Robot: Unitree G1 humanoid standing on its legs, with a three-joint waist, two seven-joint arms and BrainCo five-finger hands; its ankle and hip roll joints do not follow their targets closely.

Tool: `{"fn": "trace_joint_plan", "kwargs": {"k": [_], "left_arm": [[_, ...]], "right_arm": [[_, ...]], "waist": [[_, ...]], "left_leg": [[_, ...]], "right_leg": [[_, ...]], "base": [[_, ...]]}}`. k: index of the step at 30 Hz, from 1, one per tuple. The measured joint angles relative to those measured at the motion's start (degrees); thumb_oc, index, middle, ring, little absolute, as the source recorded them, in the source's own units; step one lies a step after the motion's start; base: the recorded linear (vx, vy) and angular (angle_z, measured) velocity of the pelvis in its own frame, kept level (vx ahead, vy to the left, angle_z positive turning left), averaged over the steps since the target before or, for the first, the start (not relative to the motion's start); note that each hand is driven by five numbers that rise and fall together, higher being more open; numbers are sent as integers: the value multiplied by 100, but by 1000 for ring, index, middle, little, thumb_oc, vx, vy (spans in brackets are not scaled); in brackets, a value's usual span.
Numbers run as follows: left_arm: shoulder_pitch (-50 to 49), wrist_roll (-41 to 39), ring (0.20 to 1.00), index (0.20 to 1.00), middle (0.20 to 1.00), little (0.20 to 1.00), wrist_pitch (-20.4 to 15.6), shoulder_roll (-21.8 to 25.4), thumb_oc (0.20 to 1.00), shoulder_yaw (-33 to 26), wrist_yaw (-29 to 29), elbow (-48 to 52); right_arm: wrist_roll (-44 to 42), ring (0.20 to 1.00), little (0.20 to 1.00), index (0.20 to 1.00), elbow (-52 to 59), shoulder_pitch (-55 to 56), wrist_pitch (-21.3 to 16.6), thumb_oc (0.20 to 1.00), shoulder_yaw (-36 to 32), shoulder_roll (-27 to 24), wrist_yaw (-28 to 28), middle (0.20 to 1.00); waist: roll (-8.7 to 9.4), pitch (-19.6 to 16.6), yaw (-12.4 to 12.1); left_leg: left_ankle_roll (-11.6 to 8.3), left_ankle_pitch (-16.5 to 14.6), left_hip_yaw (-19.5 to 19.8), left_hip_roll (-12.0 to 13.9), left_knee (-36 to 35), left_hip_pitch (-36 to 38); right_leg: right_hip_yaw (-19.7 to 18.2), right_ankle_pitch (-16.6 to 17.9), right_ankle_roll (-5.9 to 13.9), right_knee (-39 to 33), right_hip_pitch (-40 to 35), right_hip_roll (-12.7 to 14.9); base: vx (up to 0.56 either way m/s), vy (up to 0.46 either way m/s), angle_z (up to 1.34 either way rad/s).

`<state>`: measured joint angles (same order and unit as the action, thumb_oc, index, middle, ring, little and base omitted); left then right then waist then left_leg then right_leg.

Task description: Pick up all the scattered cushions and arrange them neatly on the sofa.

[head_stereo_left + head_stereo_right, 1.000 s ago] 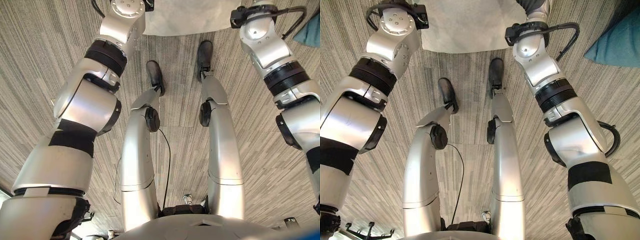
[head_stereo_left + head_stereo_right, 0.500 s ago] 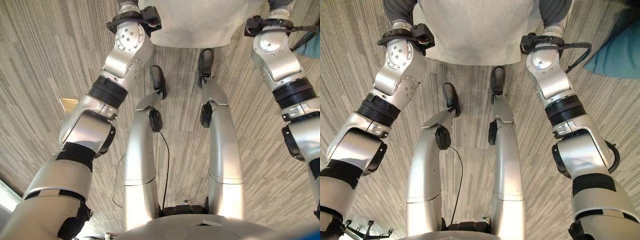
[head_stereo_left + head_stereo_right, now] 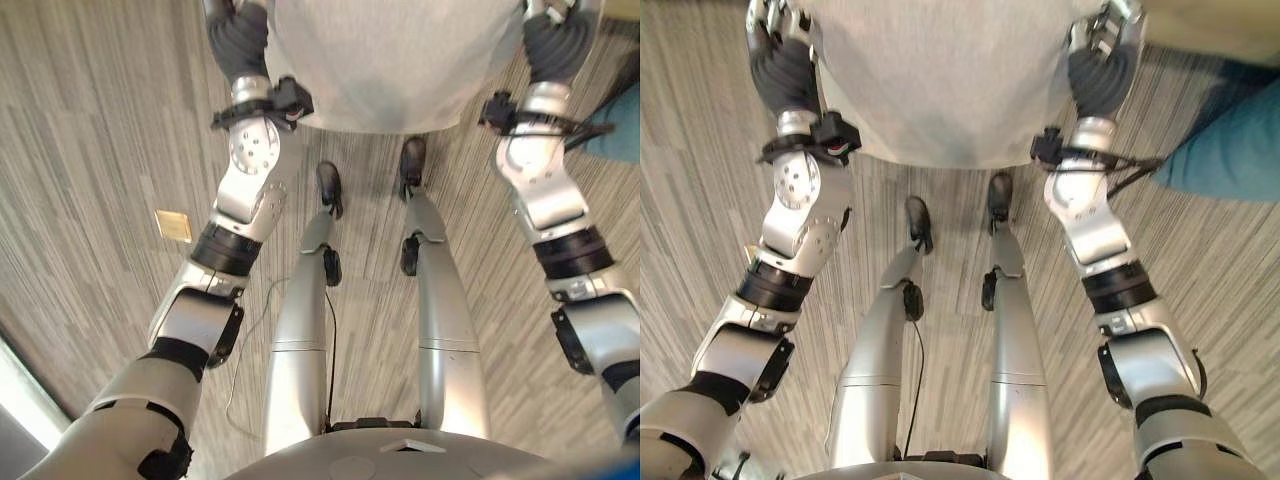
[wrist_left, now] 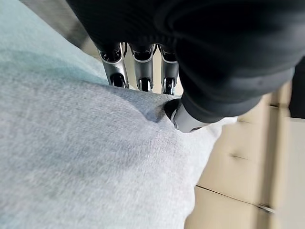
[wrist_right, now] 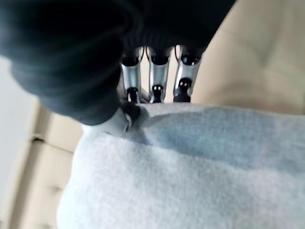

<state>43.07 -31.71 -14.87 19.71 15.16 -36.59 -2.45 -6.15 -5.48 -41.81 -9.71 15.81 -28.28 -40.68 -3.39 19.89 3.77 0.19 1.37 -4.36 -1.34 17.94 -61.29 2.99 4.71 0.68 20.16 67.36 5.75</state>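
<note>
A light grey cushion [image 3: 390, 60] hangs in front of me above the carpet, gripped at its two side edges. My left hand [image 3: 235, 40] pinches one edge: the left wrist view has its fingers [image 4: 140, 67] behind the grey cloth [image 4: 86, 162] and the thumb pressed into the front. My right hand [image 3: 1100, 65] holds the opposite edge the same way, thumb dug into the cushion [image 5: 190, 171]. Past both hands lies the beige sofa [image 4: 238, 167]. A teal cushion [image 3: 1230, 150] lies on the floor at the right.
Striped grey carpet runs under me, with a small brass floor plate [image 3: 174, 225] to the left. Beige sofa upholstery [image 5: 248, 62] sits close beyond the held cushion and at the upper right [image 3: 1220, 25].
Both arms have drawn back and brought the grey cushion closer, so both hands and much more of the cushion now show. The head view has shifted too.
</note>
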Motion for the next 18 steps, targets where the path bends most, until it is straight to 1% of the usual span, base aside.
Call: {"fn": "trace_joint_plan", "kwargs": {"k": [1,2,3,5,7,8,11,13,14,15,16,17,18], "left_arm": [[-208,119,200,200,200,200,-42,-2,200,-36,1,259],[-320,243,200,200,200,200,-115,-31,200,-45,1,326],[-405,384,200,200,200,200,-131,-48,200,-57,2,362],[-495,435,200,200,200,200,-128,-18,200,-59,10,395],[-974,478,200,200,200,200,-130,-4,200,-56,40,514],[-1421,658,200,200,200,200,-135,-62,200,22,137,583],[-1867,658,200,200,200,200,-158,-59,200,67,291,582],[-2122,657,200,200,200,200,-157,-59,200,70,388,581],[-2385,657,200,200,200,200,-160,0,200,69,512,583],[-2866,653,200,200,200,200,-145,20,200,117,585,582],[-3164,652,200,200,200,200,-138,10,200,163,737,582],[-3349,649,200,200,200,200,-106,33,200,212,837,582],[-3438,649,200,200,200,200,-49,90,200,236,961,580]], "right_arm": [[88,200,200,200,290,230,-101,200,-44,14,4,200],[120,200,200,200,406,359,-205,200,-73,-25,11,200],[230,200,200,200,456,453,-257,200,-135,35,26,200],[265,200,200,200,538,579,-263,200,-185,58,69,200],[309,200,200,200,662,949,-291,200,-126,67,222,200],[314,200,200,200,776,1431,-324,200,-141,86,345,200],[314,200,200,200,818,1837,-337,200,-197,228,542,200],[312,200,200,200,817,2059,-337,200,-222,359,694,200],[311,200,200,200,820,2218,-337,200,-242,347,864,200],[309,200,200,200,830,2578,-335,200,-244,360,1048,200],[309,200,200,200,833,2855,-335,200,-304,403,1154,200],[306,200,200,200,852,3112,-332,200,-404,511,1273,200],[305,200,200,200,859,3302,-332,200,-530,574,1392,200]], "waist": [[0,-6,-7],[6,-26,34],[6,-45,27],[11,-35,8],[14,-65,36],[21,-74,30],[109,-303,33],[211,-365,29],[260,-393,14],[286,-402,-6],[355,-484,-22],[453,-721,-26],[481,-752,-33]], "left_leg": [[-11,68,33,-5,-130,214],[-8,73,42,-6,-184,381],[17,57,69,-4,-207,585],[37,99,82,-35,-502,1077],[84,158,118,-60,-845,1779],[84,146,208,-52,-1110,2473],[90,141,237,-54,-1398,3113],[109,123,238,-84,-1502,3611],[167,-25,220,-105,-1360,3779],[228,-294,210,-134,-1102,4149],[267,-513,195,-166,-924,4413],[398,-708,143,-243,-722,4476],[438,-797,148,-179,-729,4739]], "right_leg": [[29,18,57,-69,-210,1],[46,27,24,-97,-377,14],[113,-2,28,-139,-605,29],[137,-2,27,-279,-1040,46],[186,-70,82,-445,-1675,58],[288,-123,49,-629,-2376,36],[312,-166,58,-826,-2969,18],[318,-165,58,-979,-3488,30],[291,-220,134,-944,-3693,20],[235,-362,205,-906,-4161,35],[169,-532,254,-796,-4452,58],[136,-751,418,-613,-4525,100],[130,-756,481,-202,-4582,123]], "base": [[-2,29,11],[51,61,9],[52,81,8],[35,87,5],[67,126,4],[113,119,6],[114,99,1],[213,190,-3],[334,268,-10],[393,319,-13],[333,268,-12],[359,252,-12],[276,122,-12]]}}
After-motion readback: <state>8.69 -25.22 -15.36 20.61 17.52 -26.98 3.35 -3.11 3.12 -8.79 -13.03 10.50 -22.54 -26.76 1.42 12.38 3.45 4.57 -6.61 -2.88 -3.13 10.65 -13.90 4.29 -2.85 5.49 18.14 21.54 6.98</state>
